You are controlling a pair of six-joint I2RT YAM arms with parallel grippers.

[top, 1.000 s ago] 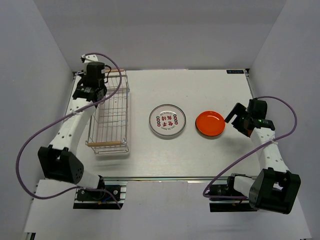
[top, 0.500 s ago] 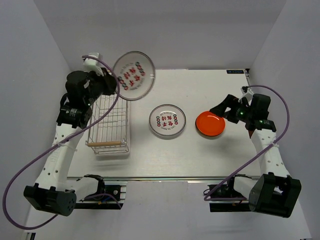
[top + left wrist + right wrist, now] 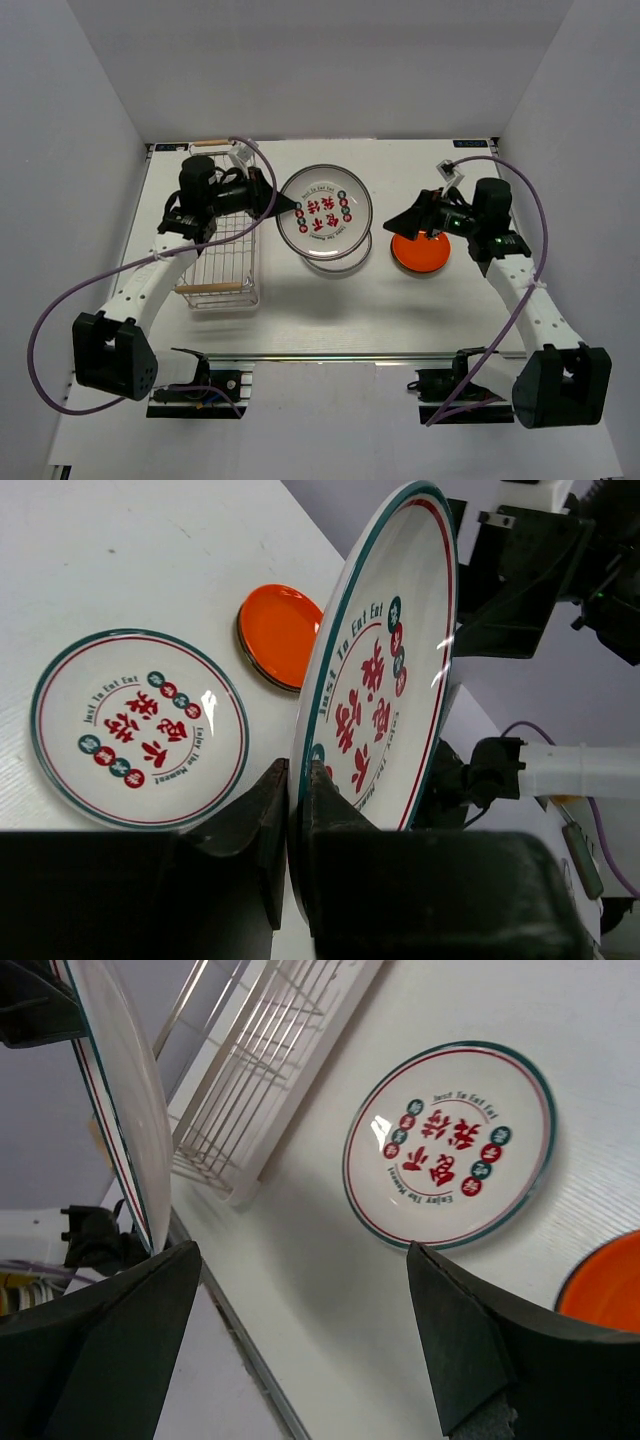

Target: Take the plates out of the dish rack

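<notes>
My left gripper [image 3: 285, 208] is shut on the rim of a white plate with a green and red rim band [image 3: 325, 210], holding it tilted in the air above a matching white plate [image 3: 345, 264] that lies on the table. In the left wrist view the held plate [image 3: 385, 670] stands on edge between my fingers [image 3: 250, 810], with the table plate [image 3: 140, 740] and the orange-red plate [image 3: 280, 635] behind. My right gripper [image 3: 415, 220] is open and empty, hovering over the orange-red plate [image 3: 420, 254]. The wire dish rack [image 3: 222, 250] holds no plates that I can see.
The rack's wooden handles [image 3: 210, 288] lie at its near and far ends. In the right wrist view I see the table plate [image 3: 450, 1145], the held plate's edge [image 3: 115, 1090], the rack [image 3: 270, 1070] and the table's near edge [image 3: 230, 1320].
My left arm has swung the held plate from above the rack's far end to the right and down, over the table plate. My right gripper has moved left, over the orange-red plate.
</notes>
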